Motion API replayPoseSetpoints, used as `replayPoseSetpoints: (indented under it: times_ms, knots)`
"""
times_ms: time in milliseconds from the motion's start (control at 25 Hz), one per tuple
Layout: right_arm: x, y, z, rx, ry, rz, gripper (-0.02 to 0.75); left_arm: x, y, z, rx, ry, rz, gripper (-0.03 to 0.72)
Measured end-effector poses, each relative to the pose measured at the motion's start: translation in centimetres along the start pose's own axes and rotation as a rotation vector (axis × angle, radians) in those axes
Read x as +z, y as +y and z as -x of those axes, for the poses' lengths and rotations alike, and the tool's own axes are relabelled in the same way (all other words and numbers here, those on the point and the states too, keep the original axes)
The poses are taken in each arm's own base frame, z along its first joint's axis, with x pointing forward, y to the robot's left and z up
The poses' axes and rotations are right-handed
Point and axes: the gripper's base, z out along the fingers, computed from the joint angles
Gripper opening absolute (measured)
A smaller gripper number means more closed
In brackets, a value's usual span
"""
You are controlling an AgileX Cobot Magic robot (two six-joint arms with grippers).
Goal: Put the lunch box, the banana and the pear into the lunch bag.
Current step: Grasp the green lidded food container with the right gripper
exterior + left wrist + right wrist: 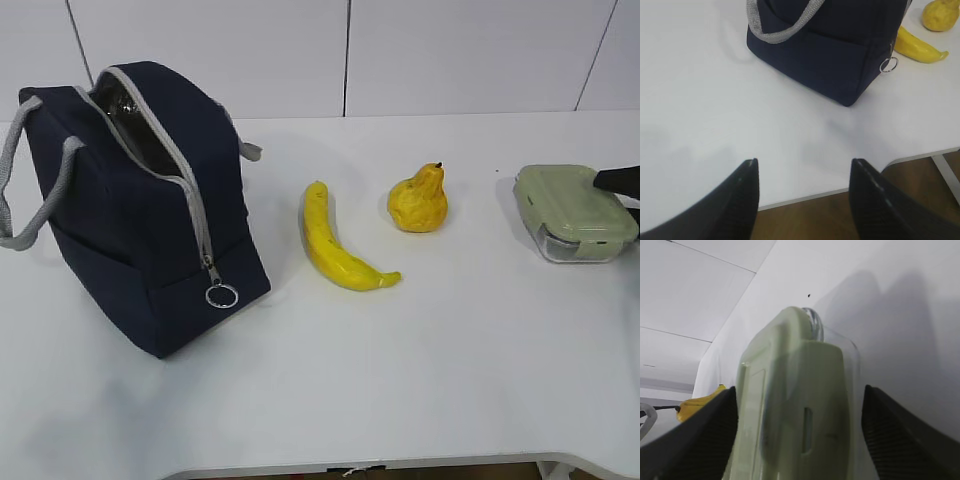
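Right wrist view: right claw gapes wide, fingers flanking the clear sage-lidded lunch box, gripping nothing. Beyond its left finger: blotchy yellow pear, curved yellow banana, then navy fabric lunch bag, unzipped.

I count one bag, one banana, one pear and one lunch box on one table. My two grippers: left, right.
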Motion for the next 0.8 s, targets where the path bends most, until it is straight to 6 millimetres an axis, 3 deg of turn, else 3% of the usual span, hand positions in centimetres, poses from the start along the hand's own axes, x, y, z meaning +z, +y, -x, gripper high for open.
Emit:
replayPoseSetpoints:
  times_ms: [800]
  knots:
    - [1.3,0.6,-0.6,-0.024,0.053,0.012,0.593,0.0,0.0,0.0,0.000,0.000,0.000,0.414]
